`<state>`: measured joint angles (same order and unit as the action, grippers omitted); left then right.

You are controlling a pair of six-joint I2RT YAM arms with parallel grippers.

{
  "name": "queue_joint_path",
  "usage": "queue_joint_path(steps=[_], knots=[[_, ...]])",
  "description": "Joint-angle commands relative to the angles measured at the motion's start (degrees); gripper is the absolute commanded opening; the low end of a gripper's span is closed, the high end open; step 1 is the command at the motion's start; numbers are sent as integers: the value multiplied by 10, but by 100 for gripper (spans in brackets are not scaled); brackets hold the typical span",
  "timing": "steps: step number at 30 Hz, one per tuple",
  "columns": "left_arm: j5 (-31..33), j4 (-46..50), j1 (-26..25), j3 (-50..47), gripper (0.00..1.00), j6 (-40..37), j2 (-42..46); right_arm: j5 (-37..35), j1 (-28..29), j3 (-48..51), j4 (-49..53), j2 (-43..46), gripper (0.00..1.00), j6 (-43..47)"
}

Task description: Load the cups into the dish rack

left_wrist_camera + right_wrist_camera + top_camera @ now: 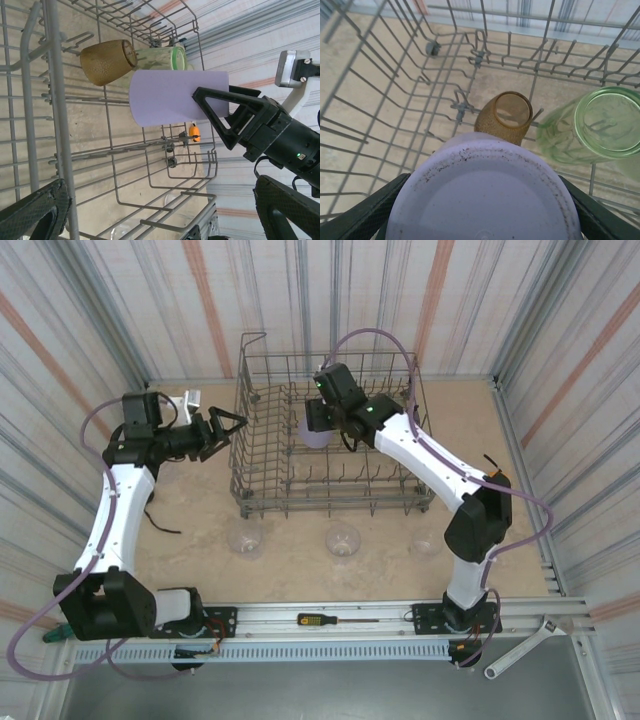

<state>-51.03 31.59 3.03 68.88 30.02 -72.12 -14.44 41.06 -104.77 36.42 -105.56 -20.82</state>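
The grey wire dish rack (262, 455) stands at the table's far middle. Inside it my right gripper (318, 426) is shut on a lavender cup (316, 437), held base-up with a dark finger (362, 217) on each side of the cup (482, 195). Just beyond it in the rack, an amber-brown cup (505, 117) and a pale green cup (600, 125) rest tilted on the tines. My left gripper (232, 428) hangs open outside the rack's left wall, holding nothing, its fingers (35, 212) wide apart. Three clear cups (245, 540) (343, 538) (425, 543) sit on the table in front of the rack.
A small orange round object (194, 133) sits on the table to the right of the rack. A screwdriver (335, 620) lies on the front rail and a wrench (525, 645) at the front right. Striped walls close in the table on three sides.
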Motion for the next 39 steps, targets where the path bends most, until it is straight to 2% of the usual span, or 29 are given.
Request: queue_joint_path(steps=[1, 12, 39], knots=[[-19, 14, 10, -6, 99, -21, 23, -44, 8, -44, 43, -18, 58, 23], [-30, 12, 37, -16, 99, -20, 19, -46, 9, -72, 46, -48, 59, 34], [-44, -12, 37, -32, 99, 7, 21, -17, -4, -80, 36, -111, 58, 32]])
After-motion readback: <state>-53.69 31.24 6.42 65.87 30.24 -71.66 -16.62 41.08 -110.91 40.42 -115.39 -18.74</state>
